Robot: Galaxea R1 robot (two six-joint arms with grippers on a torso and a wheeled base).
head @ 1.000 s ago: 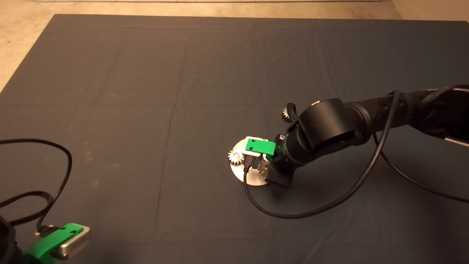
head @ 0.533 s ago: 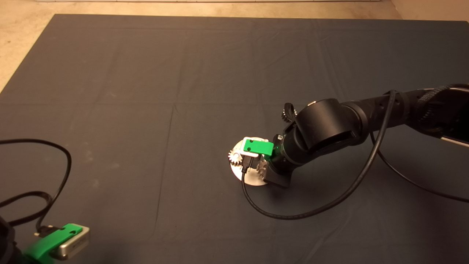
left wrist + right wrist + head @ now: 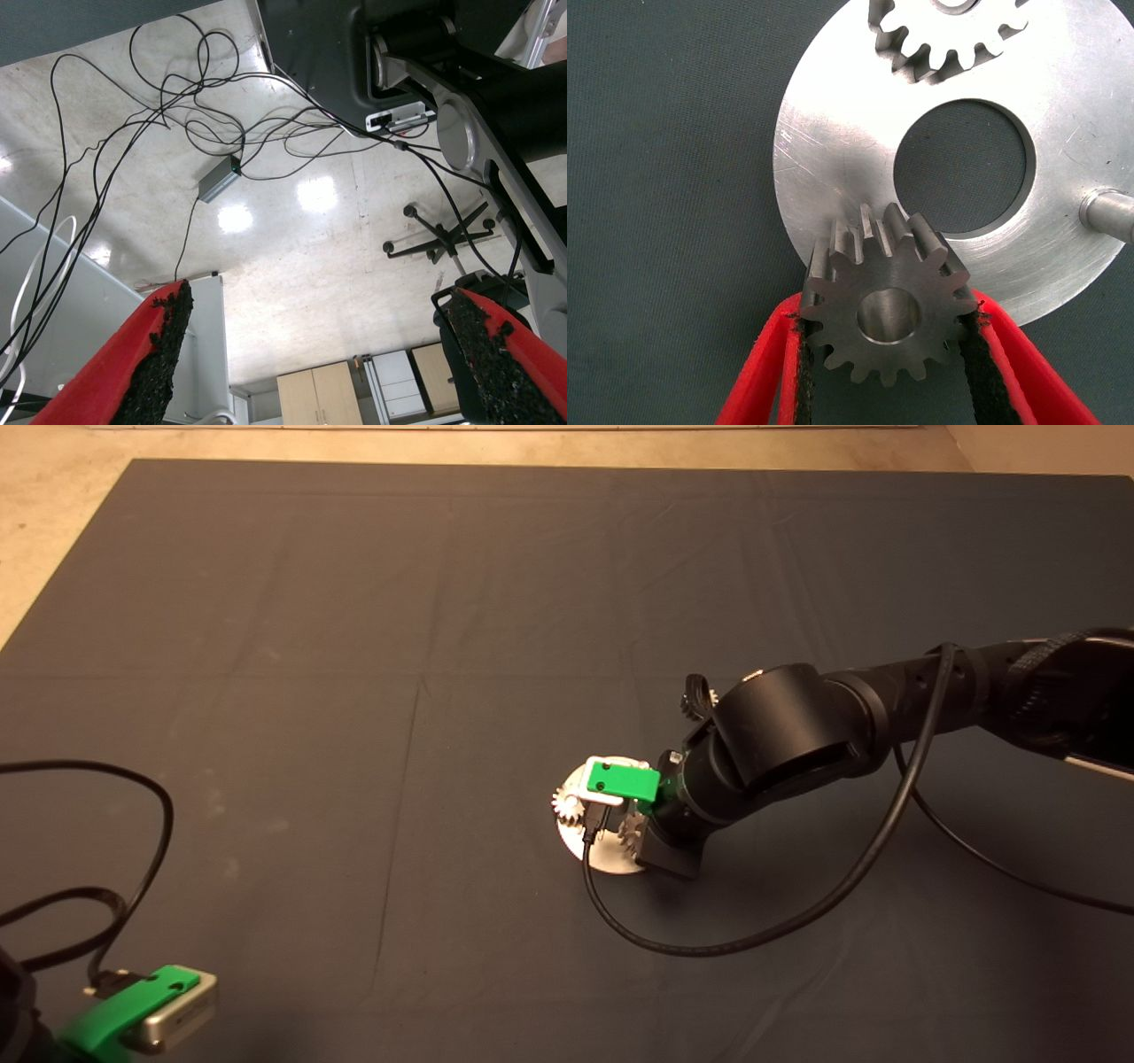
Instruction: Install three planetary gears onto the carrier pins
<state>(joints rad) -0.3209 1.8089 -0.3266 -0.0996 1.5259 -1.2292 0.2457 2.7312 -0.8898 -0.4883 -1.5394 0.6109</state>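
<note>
Dark mat (image 3: pixel 354 691) lies bare around the plate (image 3: pixel 833 115); right tool (image 3: pixel 881 354) clamps a gear (image 3: pixel 886 305) above its rim.

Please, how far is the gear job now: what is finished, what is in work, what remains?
Done: one gear looks seated on the carrier plate. In hand: the right gripper is shut on a second gear, tilted over the plate's edge, not yet on a pin. Left: seating it, a bare pin, and a third gear on the mat. The left gripper waits open.
</note>
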